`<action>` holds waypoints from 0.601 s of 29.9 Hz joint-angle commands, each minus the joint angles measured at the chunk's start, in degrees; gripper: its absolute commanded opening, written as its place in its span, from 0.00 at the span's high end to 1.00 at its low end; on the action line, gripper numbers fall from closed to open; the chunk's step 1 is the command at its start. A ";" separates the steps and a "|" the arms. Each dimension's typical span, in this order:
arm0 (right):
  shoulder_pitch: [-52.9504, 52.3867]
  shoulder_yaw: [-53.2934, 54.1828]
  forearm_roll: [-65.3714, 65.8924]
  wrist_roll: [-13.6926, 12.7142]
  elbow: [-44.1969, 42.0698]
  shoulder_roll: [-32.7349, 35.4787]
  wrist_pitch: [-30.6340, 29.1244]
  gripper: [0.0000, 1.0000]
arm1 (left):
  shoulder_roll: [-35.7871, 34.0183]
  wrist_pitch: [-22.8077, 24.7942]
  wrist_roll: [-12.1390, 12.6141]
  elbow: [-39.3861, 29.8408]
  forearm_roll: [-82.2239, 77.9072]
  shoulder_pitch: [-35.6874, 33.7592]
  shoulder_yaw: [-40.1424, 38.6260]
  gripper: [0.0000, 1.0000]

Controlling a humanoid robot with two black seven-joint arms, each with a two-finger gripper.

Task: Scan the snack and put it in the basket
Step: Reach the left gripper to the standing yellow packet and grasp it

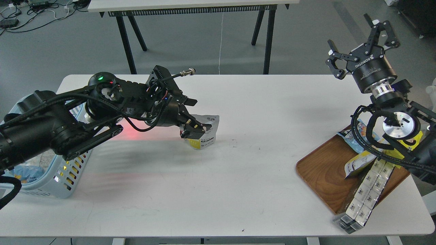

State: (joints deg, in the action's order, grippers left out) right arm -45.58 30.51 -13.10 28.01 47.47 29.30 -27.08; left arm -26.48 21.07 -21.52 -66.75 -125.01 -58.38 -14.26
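Note:
The snack [207, 135], a small yellow and white-grey pouch, stands upright on the white table [238, 177] left of centre. My left gripper [201, 117] has come down over its upper left part. One finger shows in front of the pouch and one behind, with the jaws apart, so it looks open around the pouch. The pouch's base rests on the table. The light blue basket [64, 183] stands at the left edge, mostly hidden by my left arm. My right gripper [358, 47] is open and empty, raised beyond the table's back right corner.
A black scanner [100, 79] with a green light sits behind my left arm and casts a red glow on the table. A brown wooden tray [323, 170] at the right holds a blue packet [344, 136], a yellow pack [414, 140] and a long box strip [366, 194].

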 commanded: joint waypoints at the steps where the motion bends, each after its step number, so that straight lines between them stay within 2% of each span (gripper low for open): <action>1: -0.04 -0.10 0.00 -0.01 -0.01 0.15 0.01 0.01 | 0.11 -0.33 -0.10 -0.04 0.01 0.55 0.37 0.14; 3: -0.04 -0.10 0.00 -0.01 -0.01 0.15 0.01 0.01 | 0.03 -0.33 -0.10 0.05 0.01 0.46 0.46 0.30; 6: -0.30 -0.10 0.00 -0.01 -0.01 0.15 0.01 0.01 | -0.15 -0.33 -0.10 0.13 0.01 0.37 0.46 0.44; 8: -0.74 -0.10 0.00 -0.01 -0.01 0.14 0.01 0.01 | -0.24 -0.24 -0.10 1.09 0.01 0.46 0.46 0.50; 10: -1.00 -0.10 0.00 -0.01 -0.01 0.06 0.01 0.01 | -0.15 -0.24 -0.19 2.15 0.01 0.46 0.46 0.51; 18: -1.09 -0.10 0.00 -0.01 -0.01 0.32 0.01 0.01 | -0.33 -0.15 -0.37 2.68 0.01 0.55 0.46 0.77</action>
State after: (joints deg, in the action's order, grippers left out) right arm -46.65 30.41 -13.10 27.98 47.46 29.48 -27.08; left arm -26.80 20.88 -21.82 -64.26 -125.00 -57.84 -13.78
